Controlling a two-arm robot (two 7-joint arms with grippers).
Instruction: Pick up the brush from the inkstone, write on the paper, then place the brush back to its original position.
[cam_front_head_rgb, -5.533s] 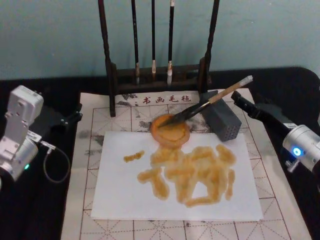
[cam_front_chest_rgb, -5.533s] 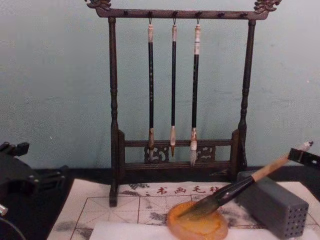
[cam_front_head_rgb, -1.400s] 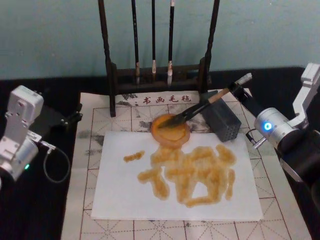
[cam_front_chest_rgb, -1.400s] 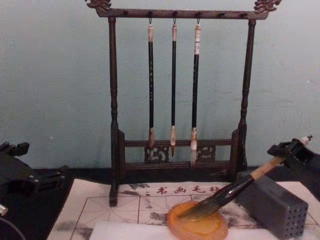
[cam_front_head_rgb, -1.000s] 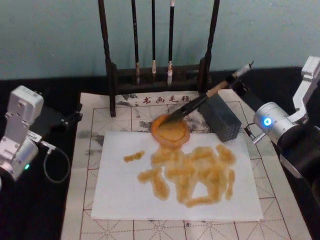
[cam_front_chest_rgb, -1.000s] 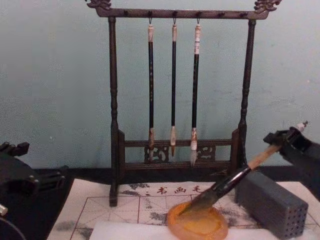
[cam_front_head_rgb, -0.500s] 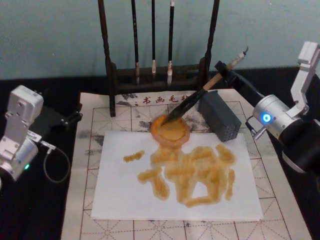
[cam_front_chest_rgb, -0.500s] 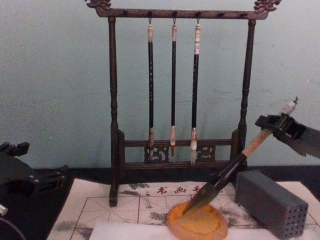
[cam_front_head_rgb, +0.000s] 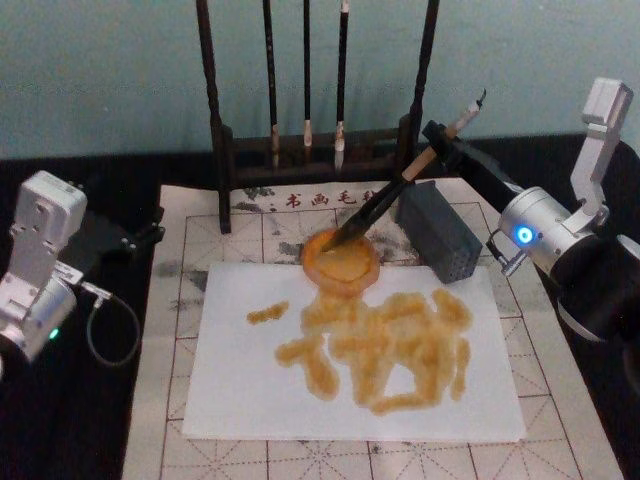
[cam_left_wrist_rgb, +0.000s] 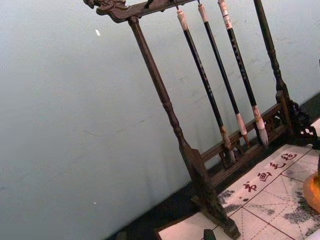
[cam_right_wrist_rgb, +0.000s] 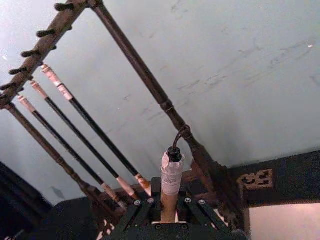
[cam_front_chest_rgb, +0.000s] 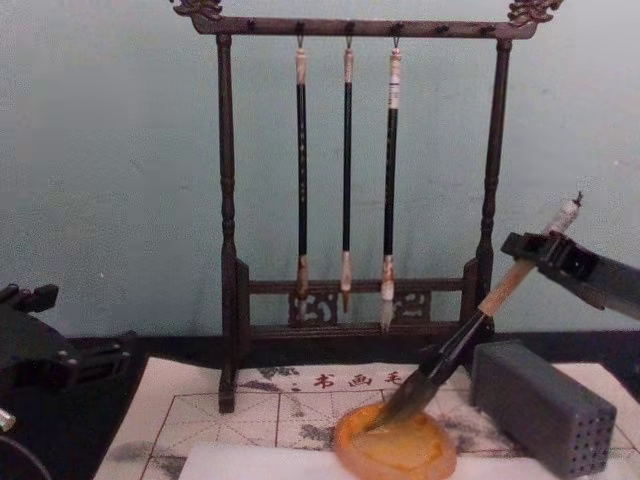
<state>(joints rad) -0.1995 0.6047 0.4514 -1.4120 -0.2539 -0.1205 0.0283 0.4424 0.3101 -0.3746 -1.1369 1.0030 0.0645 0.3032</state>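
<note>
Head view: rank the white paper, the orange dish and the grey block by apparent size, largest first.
1. White paper, clearly largest.
2-3. Grey block and orange dish look about alike; too close to rank.
The right end effector holds the brush, tip at the dish.

Right arm (cam_front_head_rgb: 555, 240) extends from the desk's (cam_front_head_rgb: 90, 425) right edge toward its far edge; right gripper (cam_front_head_rgb: 437, 141) clamped on the brush's (cam_front_head_rgb: 385, 200) upper handle. Left arm (cam_front_head_rgb: 40, 260) parked at the left edge, left gripper (cam_front_head_rgb: 150, 232) pointing inward.
</note>
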